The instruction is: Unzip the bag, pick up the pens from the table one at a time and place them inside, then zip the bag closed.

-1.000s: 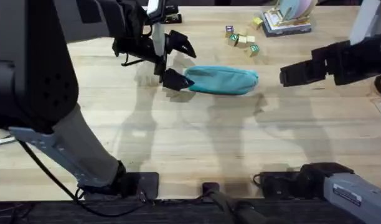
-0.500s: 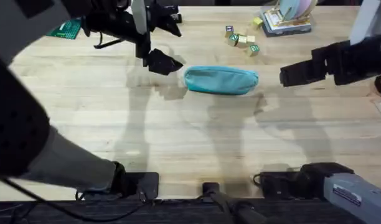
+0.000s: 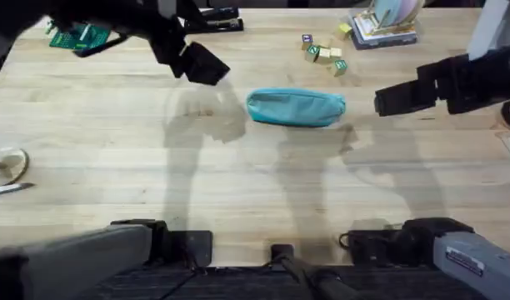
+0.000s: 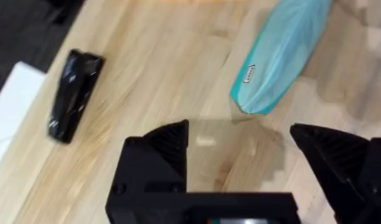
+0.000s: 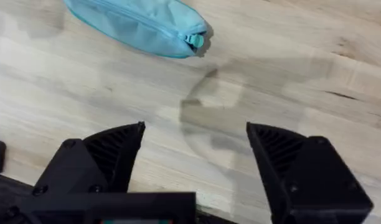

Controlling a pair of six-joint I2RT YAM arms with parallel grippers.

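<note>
The teal bag (image 3: 295, 107) lies flat on the table (image 3: 255, 183), a little behind its middle. In the right wrist view the bag (image 5: 137, 25) shows its zipper pull (image 5: 193, 40) at the end nearest my right gripper. My left gripper (image 3: 201, 65) hangs above the table, behind and left of the bag, clear of it. In the left wrist view it (image 4: 240, 155) is open and empty, with the bag (image 4: 281, 53) beyond the fingers. My right gripper (image 3: 388, 102) hovers just right of the bag, open and empty (image 5: 197, 155). The pens are out of view.
A black stapler (image 3: 213, 18) (image 4: 75, 93) lies at the back edge. Small lettered blocks (image 3: 323, 54) and a stack of books (image 3: 384, 29) sit at the back right. A green circuit board (image 3: 76, 37) is at the back left; a tape roll (image 3: 7, 162) is at the left edge.
My left arm has pulled up and back to the left, away from the bag's left end. The bag and my right arm have not moved.
</note>
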